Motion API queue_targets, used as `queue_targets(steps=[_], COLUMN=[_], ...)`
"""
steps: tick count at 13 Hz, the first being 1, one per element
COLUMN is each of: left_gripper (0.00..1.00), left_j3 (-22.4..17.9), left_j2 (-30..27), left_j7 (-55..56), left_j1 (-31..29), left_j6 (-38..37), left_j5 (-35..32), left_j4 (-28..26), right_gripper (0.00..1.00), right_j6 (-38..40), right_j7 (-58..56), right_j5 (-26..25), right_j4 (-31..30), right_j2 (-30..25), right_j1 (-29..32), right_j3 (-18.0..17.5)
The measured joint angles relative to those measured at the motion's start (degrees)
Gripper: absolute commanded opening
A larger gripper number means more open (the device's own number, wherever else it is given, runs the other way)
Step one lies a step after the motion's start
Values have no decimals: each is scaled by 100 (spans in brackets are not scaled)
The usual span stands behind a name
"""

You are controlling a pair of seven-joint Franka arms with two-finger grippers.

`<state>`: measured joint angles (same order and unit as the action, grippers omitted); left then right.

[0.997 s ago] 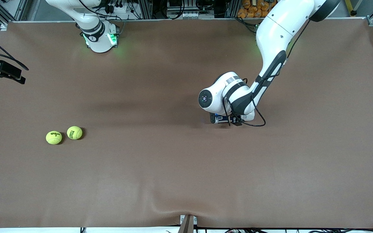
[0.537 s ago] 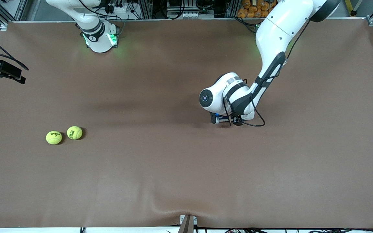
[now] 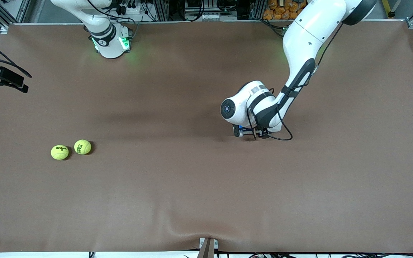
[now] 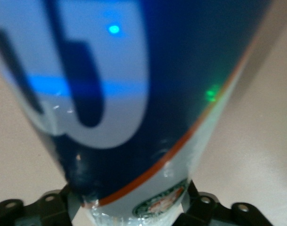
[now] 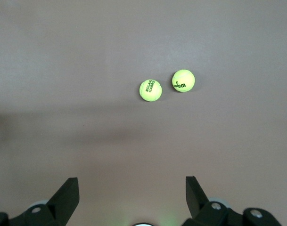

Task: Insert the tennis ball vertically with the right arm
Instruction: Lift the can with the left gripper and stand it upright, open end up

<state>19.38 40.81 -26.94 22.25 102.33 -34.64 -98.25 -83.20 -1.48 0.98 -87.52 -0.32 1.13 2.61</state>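
Observation:
Two yellow tennis balls (image 3: pixel 60 152) (image 3: pixel 82 147) lie side by side on the brown table toward the right arm's end; they also show in the right wrist view (image 5: pixel 183 81) (image 5: pixel 150 90). My right gripper (image 5: pixel 131 181) is open and empty, high over the table with both balls below it. In the front view only the right arm's base (image 3: pixel 109 40) and gripper show. My left gripper (image 3: pixel 248 132) is low at the middle of the table, closing on a blue and white ball tube (image 4: pixel 110 94) with an orange stripe. The left wrist hides most of the tube in the front view.
My black right gripper (image 3: pixel 2 79) sticks in at the table's edge at the right arm's end. A clamp (image 3: pixel 208 247) sits at the edge nearest the front camera. The brown cover has a wrinkle (image 3: pixel 177 229) there.
The left arm's wrist and gripper have moved down very slightly, and the gripper has begun closing on the tube. The balls have not moved.

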Motion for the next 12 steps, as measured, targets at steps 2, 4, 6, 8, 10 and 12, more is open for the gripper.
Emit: queue_targets(steps=[2, 4, 6, 8, 10, 12], left_gripper=[58, 59, 59, 59, 61, 61], left_j3=[3, 10, 19, 37, 48, 58], left_j2=[-7, -16, -21, -19, -18, -18], left_j7=[0, 0, 0, 1, 23, 33], left_j1=[5, 9, 23, 127, 315, 500], left_j6=[-4, -15, -2, 103, 129, 203], left_j5=[-4, -4, -5, -6, -5, 18], left_j4=[6, 16, 32, 124, 356, 665], right_gripper=[100, 100, 100, 100, 100, 100], right_j6=[0, 0, 1, 1, 1, 1], right_j7=[0, 0, 0, 0, 0, 0], right_j5=[0, 0, 0, 0, 0, 0], right_j4=[-1, -1, -1, -2, -2, -4], right_j2=[0, 0, 0, 0, 0, 0], right_j1=[0, 0, 0, 0, 0, 1], right_j3=[0, 0, 0, 0, 1, 2])
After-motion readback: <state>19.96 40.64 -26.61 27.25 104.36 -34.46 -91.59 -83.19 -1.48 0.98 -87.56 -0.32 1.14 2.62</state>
